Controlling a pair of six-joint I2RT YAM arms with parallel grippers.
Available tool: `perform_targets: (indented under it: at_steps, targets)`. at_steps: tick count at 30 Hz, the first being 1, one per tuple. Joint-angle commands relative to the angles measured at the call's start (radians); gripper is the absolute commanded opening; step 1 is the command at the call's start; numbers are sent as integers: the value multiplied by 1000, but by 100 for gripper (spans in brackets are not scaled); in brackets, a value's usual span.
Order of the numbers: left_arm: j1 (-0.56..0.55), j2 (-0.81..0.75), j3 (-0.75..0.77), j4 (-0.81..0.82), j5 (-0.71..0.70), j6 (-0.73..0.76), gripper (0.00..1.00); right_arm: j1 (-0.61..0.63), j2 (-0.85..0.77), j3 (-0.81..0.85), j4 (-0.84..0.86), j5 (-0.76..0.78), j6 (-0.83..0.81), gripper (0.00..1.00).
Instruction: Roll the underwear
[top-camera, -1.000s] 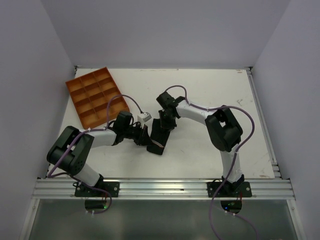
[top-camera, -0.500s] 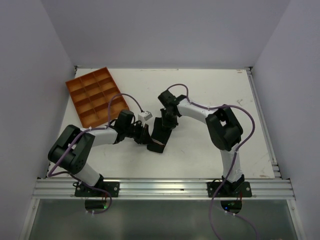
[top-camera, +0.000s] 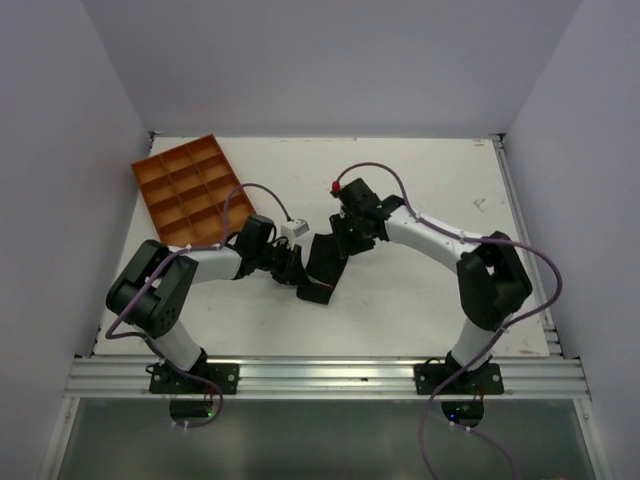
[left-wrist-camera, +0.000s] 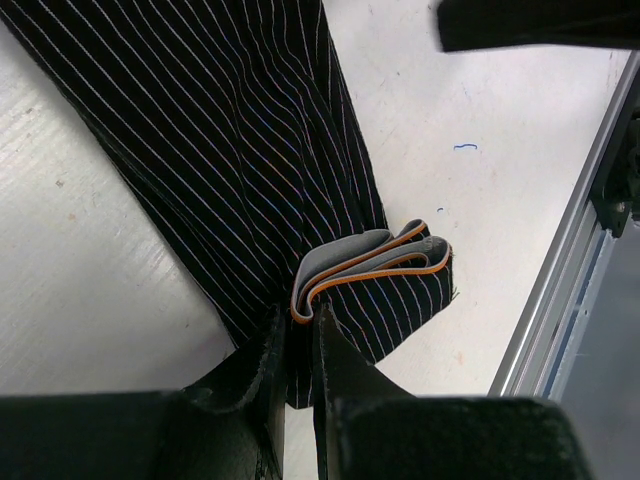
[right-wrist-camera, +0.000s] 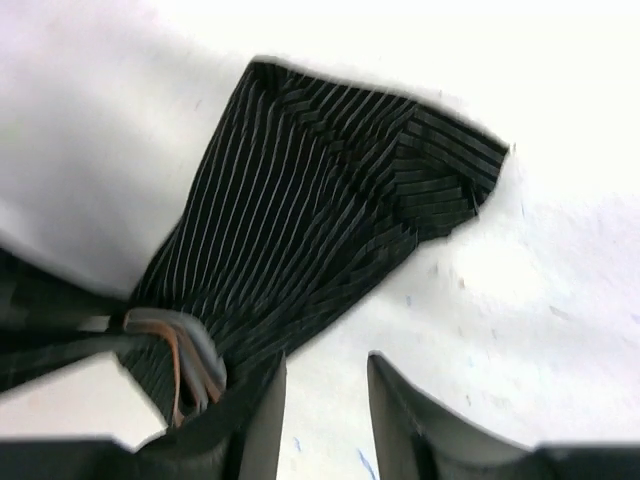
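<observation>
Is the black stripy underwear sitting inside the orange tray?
No, the underwear lies on the white table, well apart from the orange tray.

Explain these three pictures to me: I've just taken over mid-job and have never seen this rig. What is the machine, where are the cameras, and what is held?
Two robot arms are bolted at the near edge of a white table. The wide picture looks down from above and behind them; the other two come from a camera on each wrist. On the table are an orange compartment tray and the underwear, black striped fabric with an orange-edged band. The left hand is pinched shut on that band's folded edge. The right hand is open at the fabric's edge, holding nothing.
</observation>
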Motion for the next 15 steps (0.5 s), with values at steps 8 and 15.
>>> perform_targets:
  at_steps: [8,15]
  targets:
    - [-7,57,28,-88,-75,31,0,174,-429,-335,339,162,-196,50]
    - [-7,69,28,-87,-66,28,0,385,-436,-336,359,271,-400,60]
